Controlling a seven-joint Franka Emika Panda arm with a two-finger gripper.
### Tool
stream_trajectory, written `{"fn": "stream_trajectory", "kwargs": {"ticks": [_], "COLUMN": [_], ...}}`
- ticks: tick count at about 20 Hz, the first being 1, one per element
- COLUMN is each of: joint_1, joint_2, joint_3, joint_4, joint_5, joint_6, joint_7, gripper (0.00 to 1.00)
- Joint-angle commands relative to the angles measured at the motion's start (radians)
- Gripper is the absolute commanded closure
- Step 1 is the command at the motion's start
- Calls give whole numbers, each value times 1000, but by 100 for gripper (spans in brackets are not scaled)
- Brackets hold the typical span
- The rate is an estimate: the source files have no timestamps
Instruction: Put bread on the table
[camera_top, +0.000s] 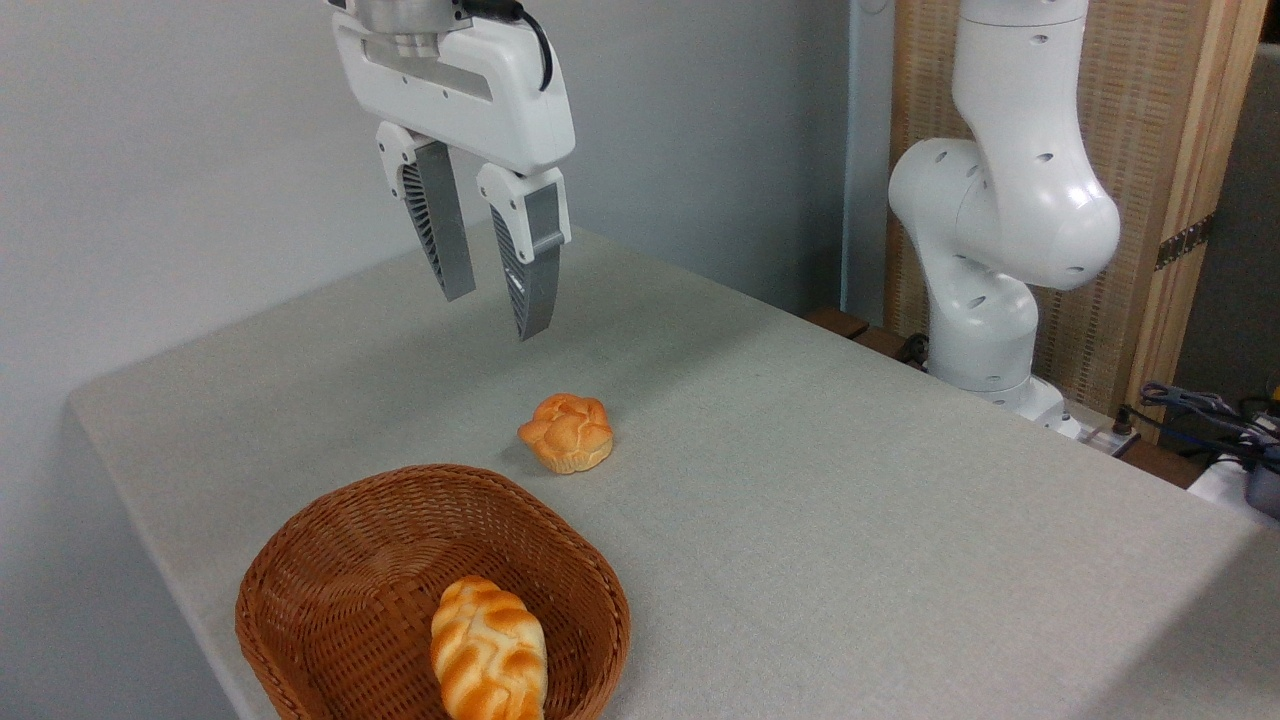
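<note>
The bread (488, 650), a braided golden loaf with pale streaks, lies inside the brown wicker basket (330, 560) at the front left, its near end cut off by the frame edge. My gripper (495, 312) hangs open well above the table (850, 500), up and behind the basket, with nothing between its grey fingers (530, 270). It is far from the bread.
A small round knotted orange bun (567, 432) sits on the table just behind the basket. The arm's white base (1000, 250) stands at the back right, with cables (1200, 410) beside it. The table's left edge runs close to the basket.
</note>
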Motion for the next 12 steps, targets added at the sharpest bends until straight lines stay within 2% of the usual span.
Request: {"fn": "stream_trajectory", "kwargs": {"ticks": [1, 12], "joint_1": [-3, -1], "joint_2": [-4, -3], "joint_3": [12, 14], "joint_4": [15, 13], "joint_5": [-27, -27], "joint_6": [-33, -26], "joint_7": [13, 50], "gripper": [0, 0]}}
